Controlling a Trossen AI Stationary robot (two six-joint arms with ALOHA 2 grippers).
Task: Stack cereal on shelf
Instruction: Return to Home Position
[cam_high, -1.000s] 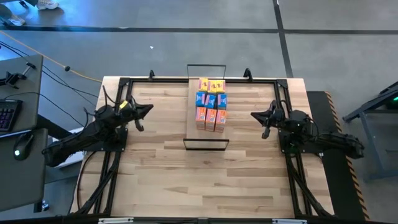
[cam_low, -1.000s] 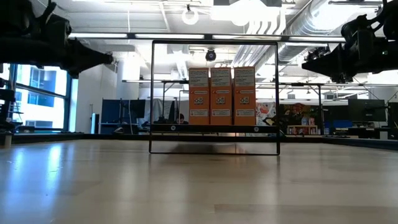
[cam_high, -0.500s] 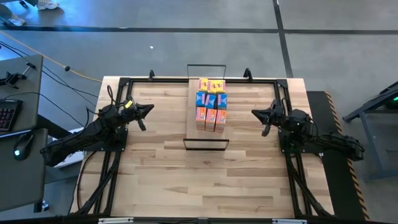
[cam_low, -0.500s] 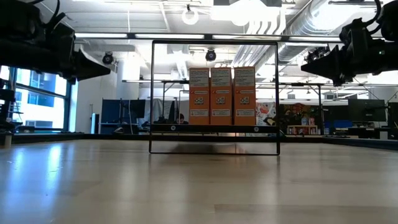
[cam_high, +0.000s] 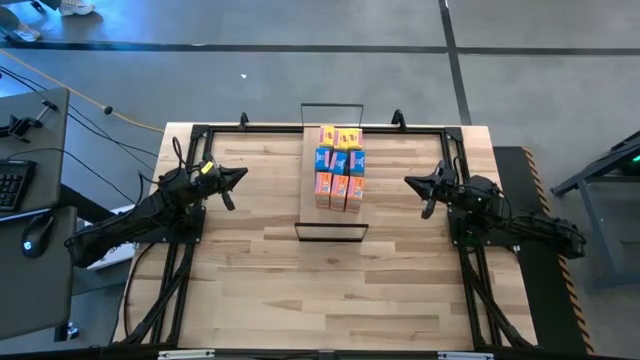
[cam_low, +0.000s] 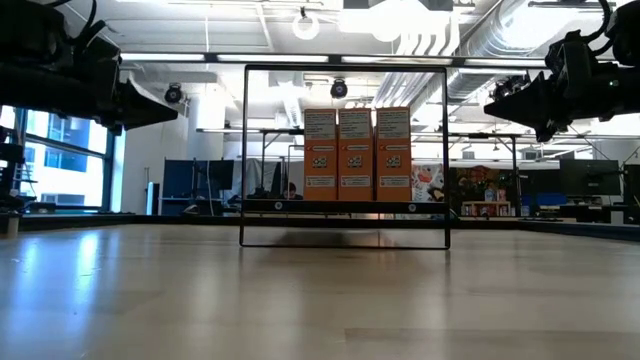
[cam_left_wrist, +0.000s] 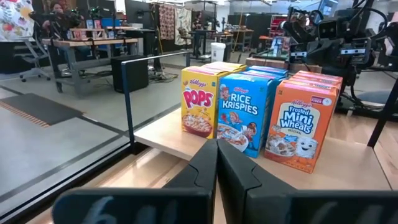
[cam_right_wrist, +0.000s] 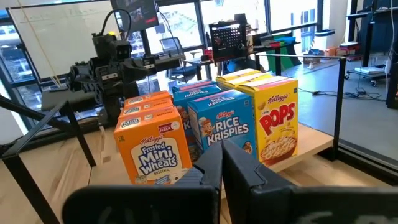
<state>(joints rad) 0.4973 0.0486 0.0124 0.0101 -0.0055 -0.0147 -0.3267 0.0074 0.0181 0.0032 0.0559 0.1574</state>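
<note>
The shelf (cam_high: 330, 218), a light-wood board with black wire loops at both short ends, stands at the table's middle, toward the far edge. The cereal (cam_high: 339, 165) stands upright on it in rows: yellow boxes (cam_left_wrist: 200, 102) farthest, blue ones (cam_left_wrist: 241, 112) in the middle, orange ones (cam_low: 357, 153) nearest. My left gripper (cam_high: 240, 172) hovers shut at the table's left, pointing level at the boxes. My right gripper (cam_high: 408, 182) hovers shut at the table's right, also pointing at them. Neither touches anything.
Black rails (cam_high: 300, 128) frame the plank tabletop, and each arm's base struts run along the left and right sides. A desk with a keyboard and mouse (cam_high: 35, 232) stands off the table's left. Workbenches and gear fill the room beyond.
My left gripper has tipped slightly downward to level. My right gripper has rolled a little about its own pointing line. Both have stayed in place and shut, and the boxes have not moved.
</note>
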